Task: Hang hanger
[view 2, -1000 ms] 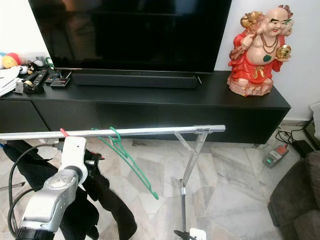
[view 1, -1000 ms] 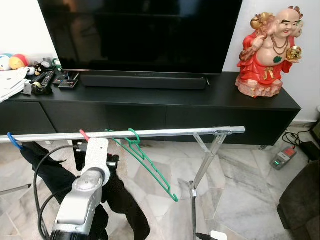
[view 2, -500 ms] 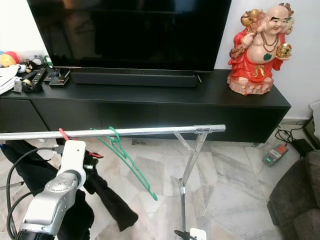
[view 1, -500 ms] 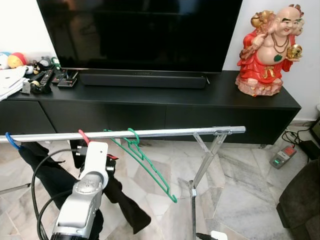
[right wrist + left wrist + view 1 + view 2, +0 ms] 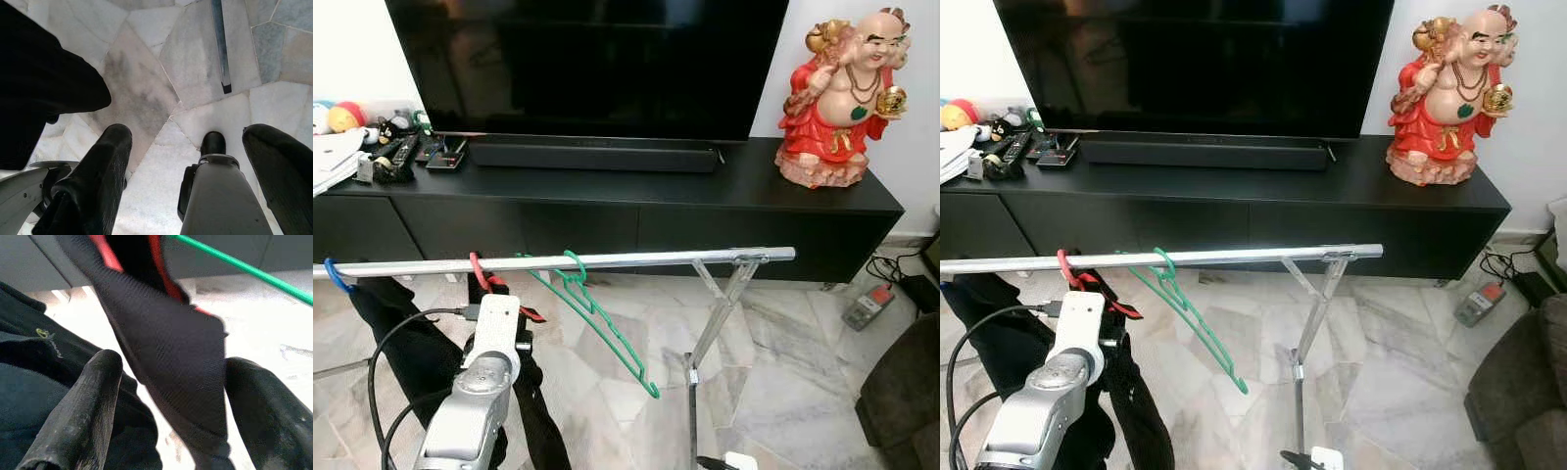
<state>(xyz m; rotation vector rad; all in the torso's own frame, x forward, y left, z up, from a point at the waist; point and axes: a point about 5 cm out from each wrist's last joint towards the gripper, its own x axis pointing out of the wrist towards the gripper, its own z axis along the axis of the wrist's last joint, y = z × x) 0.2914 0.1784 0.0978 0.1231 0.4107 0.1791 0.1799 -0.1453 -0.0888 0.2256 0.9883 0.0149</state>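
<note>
A red hanger [image 5: 478,273] carrying a black garment [image 5: 1139,416] hooks over the silver rail [image 5: 636,258] near its left end. Just below it my left arm [image 5: 480,392] reaches up. In the left wrist view my left gripper [image 5: 171,396] is open, its fingers [image 5: 85,406] wide apart with the garment and red hanger [image 5: 159,264] between them. An empty green hanger [image 5: 607,328] hangs tilted on the rail to the right. My right gripper [image 5: 190,161] hangs open over the marble floor, holding nothing.
A blue hanger [image 5: 331,273] with dark clothes hangs at the rail's far left. The rack's leg [image 5: 710,328] stands right of centre. Behind are a black TV console [image 5: 705,211], a TV and a red statue [image 5: 837,98]. A power strip [image 5: 867,306] lies on the floor.
The black garment came in from the right to hang straight down. My left arm has dropped lower and the red hanger shows more below the rail.
</note>
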